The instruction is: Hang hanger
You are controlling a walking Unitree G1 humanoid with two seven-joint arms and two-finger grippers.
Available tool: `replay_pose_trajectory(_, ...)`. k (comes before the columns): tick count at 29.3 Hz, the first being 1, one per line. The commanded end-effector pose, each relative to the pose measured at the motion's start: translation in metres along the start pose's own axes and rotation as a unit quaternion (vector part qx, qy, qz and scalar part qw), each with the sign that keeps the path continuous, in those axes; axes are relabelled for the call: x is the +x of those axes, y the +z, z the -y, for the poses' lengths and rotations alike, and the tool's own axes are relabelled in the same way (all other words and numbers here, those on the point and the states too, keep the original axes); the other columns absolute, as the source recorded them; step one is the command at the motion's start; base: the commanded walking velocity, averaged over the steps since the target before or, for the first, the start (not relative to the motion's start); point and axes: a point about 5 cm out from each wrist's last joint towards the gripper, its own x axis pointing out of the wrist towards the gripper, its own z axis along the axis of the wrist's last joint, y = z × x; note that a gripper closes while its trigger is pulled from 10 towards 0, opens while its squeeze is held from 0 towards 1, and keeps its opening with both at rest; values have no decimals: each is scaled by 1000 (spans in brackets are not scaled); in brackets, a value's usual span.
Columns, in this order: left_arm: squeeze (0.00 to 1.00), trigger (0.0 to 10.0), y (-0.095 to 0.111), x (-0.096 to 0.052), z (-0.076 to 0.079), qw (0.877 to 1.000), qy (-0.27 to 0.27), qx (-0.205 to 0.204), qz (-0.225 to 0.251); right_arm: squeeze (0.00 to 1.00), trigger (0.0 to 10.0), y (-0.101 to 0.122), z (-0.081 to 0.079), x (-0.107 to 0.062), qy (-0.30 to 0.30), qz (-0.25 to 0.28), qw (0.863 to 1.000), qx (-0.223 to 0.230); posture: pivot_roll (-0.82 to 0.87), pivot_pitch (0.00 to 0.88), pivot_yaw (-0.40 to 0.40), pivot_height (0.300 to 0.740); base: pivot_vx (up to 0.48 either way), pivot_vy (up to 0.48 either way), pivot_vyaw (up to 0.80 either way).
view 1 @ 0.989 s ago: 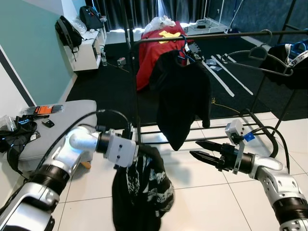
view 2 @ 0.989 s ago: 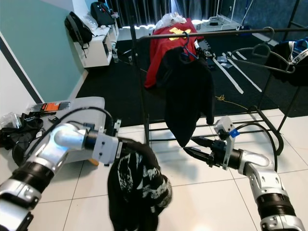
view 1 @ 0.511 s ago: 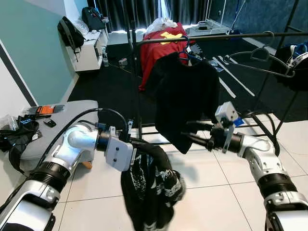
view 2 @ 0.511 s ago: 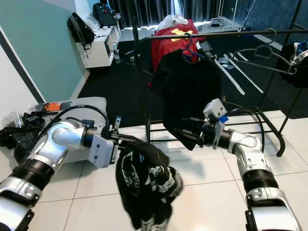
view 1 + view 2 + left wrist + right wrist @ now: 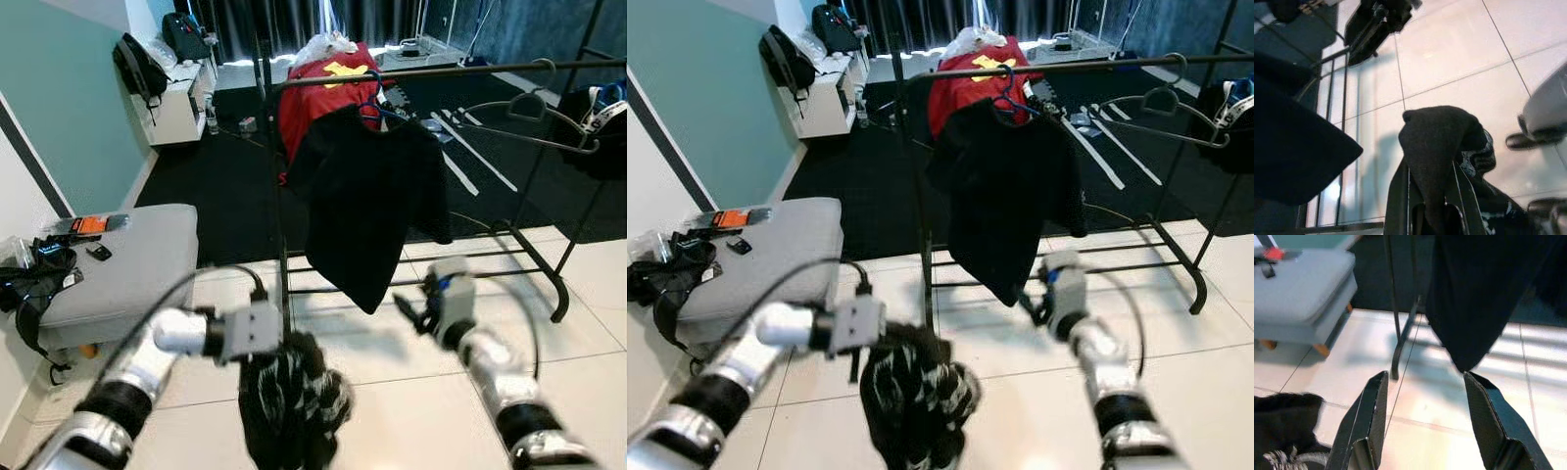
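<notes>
Left hand (image 5: 1432,196) gripping bunched shirt (image 5: 289,411) low over the floor, below the rail (image 5: 441,73). Right hand (image 5: 1432,421) hovering spread wide, holding nothing, near the hung tee (image 5: 372,196). Probably soft, floppy, light; grabbing at the hanger neck likely better than cloth.

i see a black garment with a white print (image 5: 292,406) at the lower centre, a plain black shirt (image 5: 370,201) on a blue hanger (image 5: 377,106), and a red garment with a yellow mark (image 5: 328,88) behind it. the ottoman (image 5: 122,264) is grey, the floor tiles (image 5: 578,264) white, the wall (image 5: 59,108) teal.
</notes>
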Motion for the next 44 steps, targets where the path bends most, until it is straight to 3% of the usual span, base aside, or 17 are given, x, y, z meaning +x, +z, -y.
replay_pose_trajectory(1, 0, 0, 0, -2, 2, 999, -13, 29, -8, 0, 10000, 1, -6, 1, -9, 14, 1000, 2, -42, 24, 103, 740, 0, 0, 0)
replay_pose_trajectory(8, 0, 0, -18, -3, 4, 997, 28, -41, -62, 0, 10000, -13, -12, -2, -27, 4, 999, 45, -44, 20, 105, 740, 0, 0, 0)
replay_pose_trajectory(12, 0, 0, -26, 4, 23, 995, 32, -57, -78, 0, 10000, -24, -25, -3, -37, -10, 999, 37, -48, 25, 98, 740, 0, 0, 0)
replay_pose_trajectory(18, 0, 0, -20, 9, 34, 998, -7, 2, -62, 0, 10000, -22, -37, -1, -12, 3, 1000, 29, -47, 24, 94, 740, 0, 0, 0)
replay_pose_trajectory(19, 0, 0, -10, 4, 26, 998, -20, 60, -31, 0, 10000, -2, -43, 3, 73, 49, 996, 9, -43, 19, 90, 740, 0, 0, 0)
replay_pose_trajectory(20, 0, 0, -10, 4, 26, 998, -20, 60, -31, 0, 10000, -2, -43, 3, 73, 49, 996, 9, -43, 19, 90, 740, 0, 0, 0)
replay_pose_trajectory(21, 0, 0, -5, 0, 21, 994, -35, 101, -17, 0, 10000, 11, -47, 5, 141, 75, 987, -7, -39, 16, 87, 740, 0, 0, 0)
replay_pose_trajectory(24, 0, 0, -3, -3, 19, 992, -41, 119, -13, 0, 10000, 17, -48, 5, 175, 82, 981, -11, -39, 16, 87, 740, 0, 0, 0)
replay_pose_trajectory(26, 0, 0, 8, -10, 5, 984, -42, 170, 12, 0, 10000, 32, -42, 1, 271, 84, 955, -83, -44, 15, 85, 740, 0, 0, 0)
replay_pose_trajectory(29, 0, 0, 12, -13, 0, 981, -40, 188, 23, 0, 10000, 36, -39, -1, 304, 78, 942, -115, -43, 15, 84, 740, 0, 0, 0)
replay_pose_trajectory(30, 0, 0, 20, -15, -7, 976, -39, 213, 36, 322, 10000, 40, -33, -4, 331, 67, 928, -157, -42, 15, 79, 740, 0, 0, 0)
replay_pose_trajectory(31, 0, 0, 28, -16, -14, 969, -35, 241, 51, 1000, 10000, 47, -24, -7, 350, 62, 919, -171, -42, 17, 75, 740, 0, 0, 0)
replay_pose_trajectory(34, 0, 0, 46, -18, -24, 949, -35, 301, 83, 1000, 10000, 65, -9, -15, 403, 59, 900, -153, -38, 25, 66, 740, 0, 0, 0)
replay_pose_trajectory(39, 0, 0, 54, -22, -26, 939, -31, 326, 106, 1000, 10000, 73, -4, -26, 468, 39, 867, -167, -39, 33, 68, 740, 0, 0, 0)
replay_pose_trajectory(41, 0, 0, 57, -24, -27, 935, -25, 335, 116, 1000, 10000, 73, -2, -30, 489, 26, 850, -195, -39, 36, 70, 740, 0, 0, 0)
replay_pose_trajectory(43, 0, 0, 65, -28, -29, 922, -17, 360, 141, 1000, 10000, 72, 2, -36, 515, 3, 814, -268, -42, 44, 73, 740, 0, 0, 0)
replay_pose_trajectory(44, 0, 0, 65, -28, -29, 922, -17, 360, 141, 1000, 10000, 72, 2, -36, 515, 3, 814, -268, -42, 44, 73, 740, 0, 0, 0)
